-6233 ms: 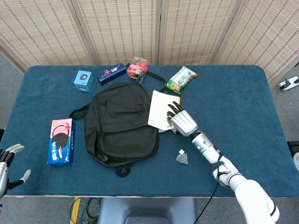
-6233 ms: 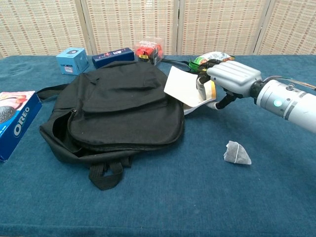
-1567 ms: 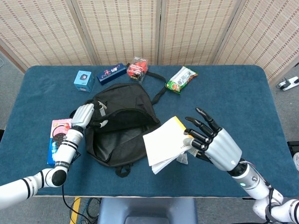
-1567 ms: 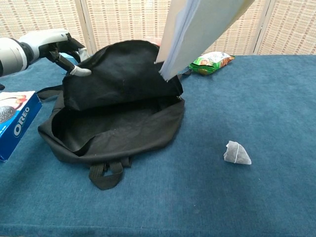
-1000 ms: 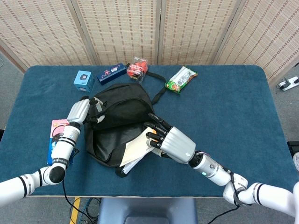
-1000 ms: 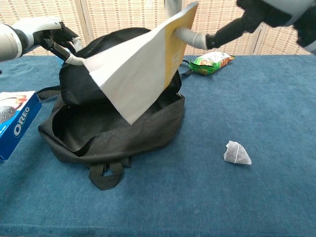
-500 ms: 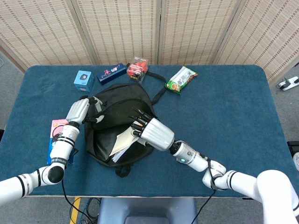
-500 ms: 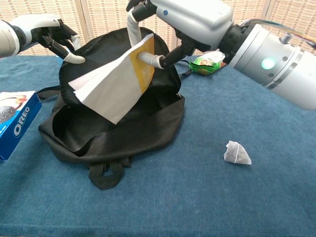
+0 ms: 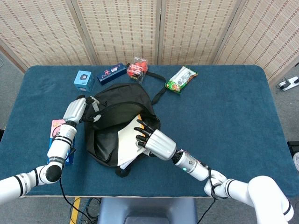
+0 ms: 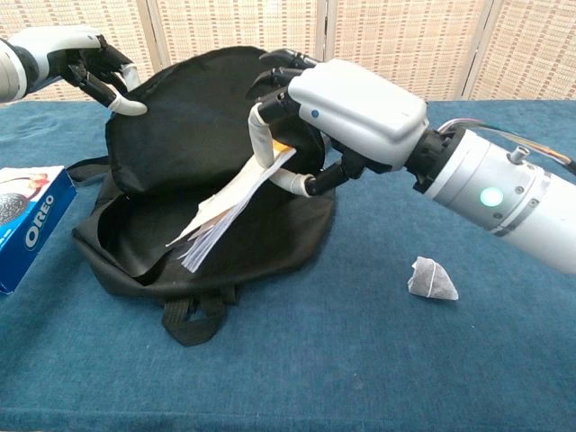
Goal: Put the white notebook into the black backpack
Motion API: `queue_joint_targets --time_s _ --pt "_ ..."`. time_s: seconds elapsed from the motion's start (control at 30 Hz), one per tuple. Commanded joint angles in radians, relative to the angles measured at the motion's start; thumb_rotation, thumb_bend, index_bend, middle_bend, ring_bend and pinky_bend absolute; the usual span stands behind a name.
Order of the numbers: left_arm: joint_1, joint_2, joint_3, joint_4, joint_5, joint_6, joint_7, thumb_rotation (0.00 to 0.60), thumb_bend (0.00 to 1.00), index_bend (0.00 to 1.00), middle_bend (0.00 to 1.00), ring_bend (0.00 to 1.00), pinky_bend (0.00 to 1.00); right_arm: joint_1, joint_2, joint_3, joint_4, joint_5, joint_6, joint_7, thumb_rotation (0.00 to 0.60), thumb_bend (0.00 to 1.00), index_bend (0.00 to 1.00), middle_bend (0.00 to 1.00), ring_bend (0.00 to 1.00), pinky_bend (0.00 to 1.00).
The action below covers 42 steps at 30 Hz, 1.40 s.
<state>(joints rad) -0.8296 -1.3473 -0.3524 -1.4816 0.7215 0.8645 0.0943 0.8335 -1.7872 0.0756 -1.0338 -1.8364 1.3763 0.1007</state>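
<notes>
over the bag's mouth: a floppy notebook, pinched at one end

over the open black backpack, the white notebook hangs tilted, its free corner drooping toward the dark interior while its upper end sits clamped in the right hand. the fingers curl over the top cover and the thumb seems to press from beneath. from the head view the notebook lies across the opening, partly over the near rim of the backpack, not yet inside.

the left hand grips the edge of the bag's upper flap, fingers closed on the fabric, and lifts it so the mouth gapes; in the head view that hand sits at the bag's far-left shoulder.

judging by the sag and the fanned page edges, the notebook is light, thin and limp, a soft-cover thing that bends under its own weight. held at one end only, the loose pages could splay and catch on the rim or on the soft lining. a hold nearer the spine, with the covers squeezed together, looks the safer purchase. the cover is probably smooth, so a light pinch may slip. the backpack fabric is slack and collapses without the flap held up.

a teabag-like sachet lies on the blue table, well apart.
</notes>
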Motion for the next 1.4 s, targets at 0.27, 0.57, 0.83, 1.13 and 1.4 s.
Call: queue_joint_targets --time_s 0.27,0.57,0.83,1.13,1.4 --pt "-0.002 0.008 -0.005 0.003 -0.005 -0.002 -0.014 0.6 0.29 0.75 0.33 0.3 0.08 -0.058 0.02 -0.054 -0.105 0.025 -0.013 -0.061 0.6 0.44 0.78 0.46 0.19 0.0" --pt "-0.003 0.033 -0.004 -0.019 -0.009 -0.002 -0.01 0.6 0.29 0.75 0.33 0.3 0.08 -0.002 -0.02 -0.017 -0.005 0.062 -0.108 -0.041 0.6 0.44 0.78 0.46 0.19 0.0" --pt "-0.004 0.052 -0.001 -0.037 -0.027 0.003 0.001 0.6 0.29 0.75 0.33 0.3 0.08 0.066 -0.086 0.019 0.12 0.092 -0.177 -0.015 0.6 0.43 0.78 0.45 0.19 0.0" --pt "-0.018 0.067 -0.006 -0.047 -0.063 -0.002 0.013 0.6 0.29 0.75 0.34 0.3 0.08 0.121 -0.171 0.031 0.264 0.111 -0.216 -0.019 0.6 0.41 0.78 0.41 0.19 0.0" --pt "-0.022 0.079 -0.007 -0.051 -0.084 -0.008 0.008 0.6 0.29 0.75 0.34 0.3 0.08 0.141 -0.235 0.017 0.394 0.12 -0.217 0.025 0.6 0.4 0.78 0.4 0.17 0.0"
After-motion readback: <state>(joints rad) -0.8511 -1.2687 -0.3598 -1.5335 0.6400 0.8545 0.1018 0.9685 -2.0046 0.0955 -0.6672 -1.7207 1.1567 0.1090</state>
